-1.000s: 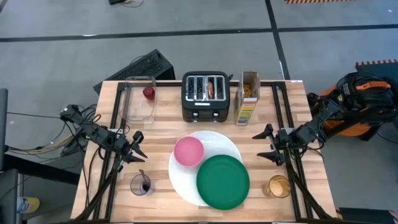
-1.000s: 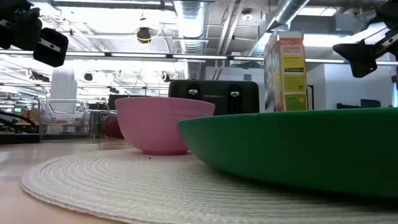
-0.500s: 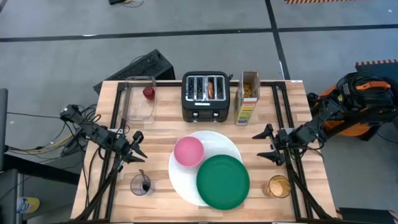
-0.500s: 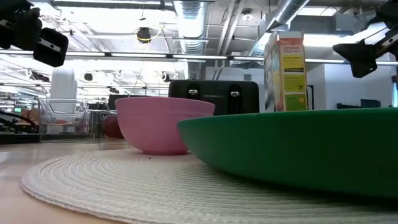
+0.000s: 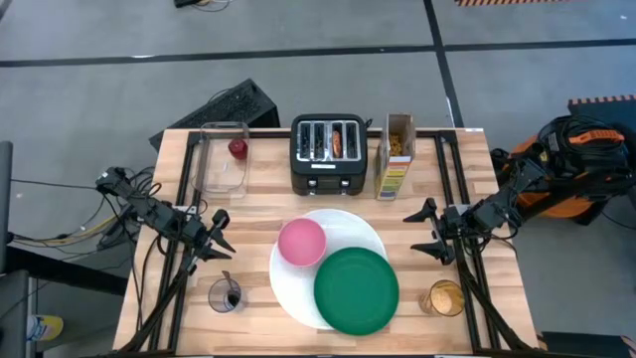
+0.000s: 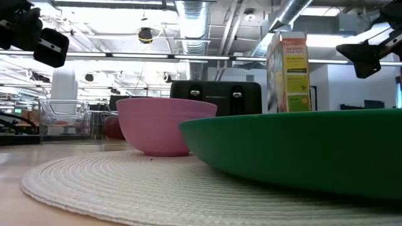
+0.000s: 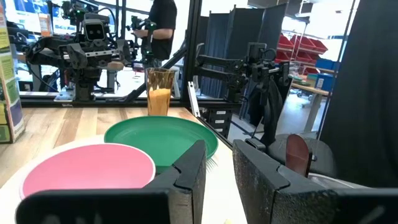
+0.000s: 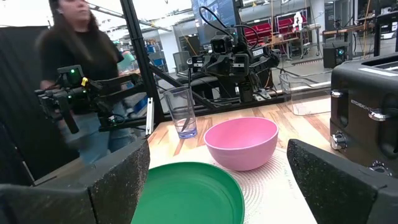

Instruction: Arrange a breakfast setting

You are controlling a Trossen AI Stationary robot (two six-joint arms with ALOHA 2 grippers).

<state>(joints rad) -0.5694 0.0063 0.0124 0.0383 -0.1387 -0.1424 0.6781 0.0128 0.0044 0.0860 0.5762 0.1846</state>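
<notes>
**Dishes in the middle, both arms waiting**

The pink bowl (image 5: pixel 301 242) and the green plate (image 5: pixel 356 289) both sit on the big white placemat (image 5: pixel 343 223), in the lower middle of the high view. The bowl is on the placemat's left part, so the left gripper (image 5: pixel 218 239) is nearer to it. The green plate lies toward the right gripper (image 5: pixel 426 231). Both grippers hang at the table's sides, the right one spread wide, the left only slightly open, both holding nothing. I think a plate or bowl gets moved next.

A grey concrete floor (image 5: pixel 99 89) crossed by dark lines is seen around the wooden counter (image 5: pixel 263 204). Overhead, silver ducts (image 6: pixel 195 16) and strip lights are shown. Red bins (image 7: pixel 308 46), black partitions (image 7: pixel 221 28) and a standing person (image 8: pixel 81 74) are seen beyond.
</notes>
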